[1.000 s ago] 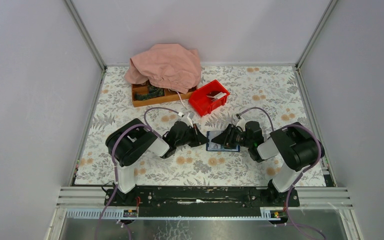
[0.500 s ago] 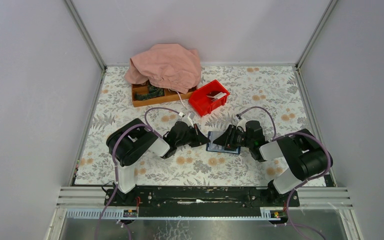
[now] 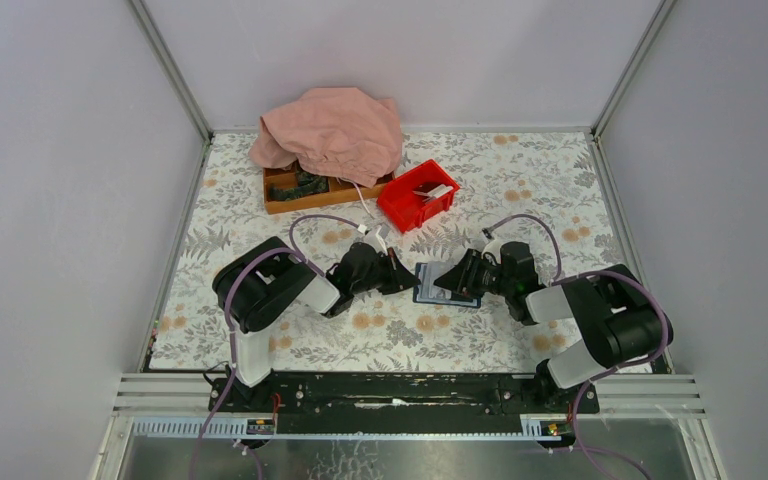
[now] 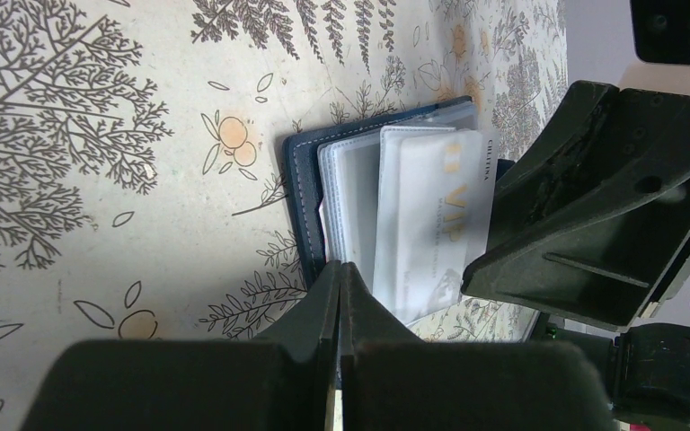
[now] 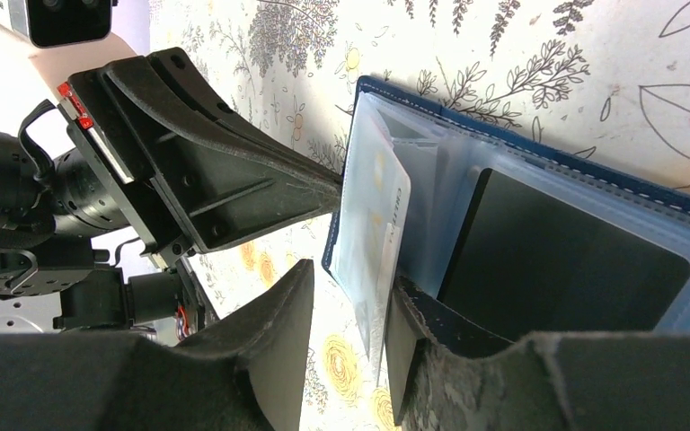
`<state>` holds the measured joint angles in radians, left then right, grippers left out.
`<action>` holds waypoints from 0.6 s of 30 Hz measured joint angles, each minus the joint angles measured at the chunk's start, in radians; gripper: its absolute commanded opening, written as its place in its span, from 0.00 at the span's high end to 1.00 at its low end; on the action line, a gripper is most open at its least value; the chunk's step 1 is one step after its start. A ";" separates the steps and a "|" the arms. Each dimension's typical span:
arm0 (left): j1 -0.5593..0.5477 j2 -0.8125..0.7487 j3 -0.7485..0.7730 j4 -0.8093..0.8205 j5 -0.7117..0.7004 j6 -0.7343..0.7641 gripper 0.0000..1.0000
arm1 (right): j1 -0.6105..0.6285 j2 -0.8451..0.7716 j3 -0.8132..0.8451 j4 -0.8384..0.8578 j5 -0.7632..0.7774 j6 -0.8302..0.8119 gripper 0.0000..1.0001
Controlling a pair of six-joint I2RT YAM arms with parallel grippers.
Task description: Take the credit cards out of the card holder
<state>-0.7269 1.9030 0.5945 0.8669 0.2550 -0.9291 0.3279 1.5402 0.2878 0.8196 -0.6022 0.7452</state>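
Swinging out to the right over the last second, seen from the top: right arm elbow further out, wrist drawn back a little from the holder (image 3: 430, 284). Holder open on the surface (image 3: 520, 180) between both arms, in the same spot as before; left arm unmoved. Read as a pull along the holder to slide a card free. No card out on the surface yet, so task judged barely begun. Red bin (image 3: 417, 197), tray (image 3: 280, 200) and pink cloth (image 3: 330, 125) well apart at the far side.

Viewed from the left wrist: left jaws shut tight with nothing between them, tip touching the holder's near edge, apparently pinning it. Clear sleeves fanned open, with a pale VIP card (image 4: 436, 215) uppermost, its far end meeting a dark finger of the right jaws.

Viewed from the right wrist: right jaws about a third open, straddling the raised pale leaf carrying the VIP card. Touching 1 finger, with a visible gap to the other, so not pinched. Cannot tell whether card alone or sleeve and card sits between. Dark card (image 5: 566, 269) flat in its pocket on the other panel. Next move judged: closing on the card only, then drawing away with the left jaws holding the holder down. Risk of dragging the whole holder along.
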 measured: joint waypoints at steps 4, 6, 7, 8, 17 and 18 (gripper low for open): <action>0.000 0.000 0.000 0.000 0.000 0.000 1.00 | -0.008 -0.015 -0.004 -0.009 -0.011 -0.004 0.60; 0.000 0.000 0.000 0.000 0.000 0.000 1.00 | -0.013 -0.034 -0.005 -0.027 -0.012 -0.011 0.60; 0.000 0.000 0.000 0.000 0.000 0.000 1.00 | -0.015 -0.042 -0.006 -0.034 -0.012 -0.015 0.60; 0.000 0.000 0.000 0.000 0.000 0.000 1.00 | -0.018 -0.053 -0.006 -0.045 -0.011 -0.020 0.60; 0.000 0.001 0.000 0.001 0.000 -0.002 1.00 | -0.035 -0.126 -0.007 -0.152 0.002 -0.072 0.61; 0.000 0.001 0.000 0.001 0.000 -0.002 1.00 | -0.035 -0.132 -0.007 -0.164 0.007 -0.077 0.61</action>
<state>-0.7265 1.9041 0.5945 0.8680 0.2554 -0.9310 0.2924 1.4078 0.2810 0.6552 -0.5949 0.6682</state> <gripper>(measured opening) 0.010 0.394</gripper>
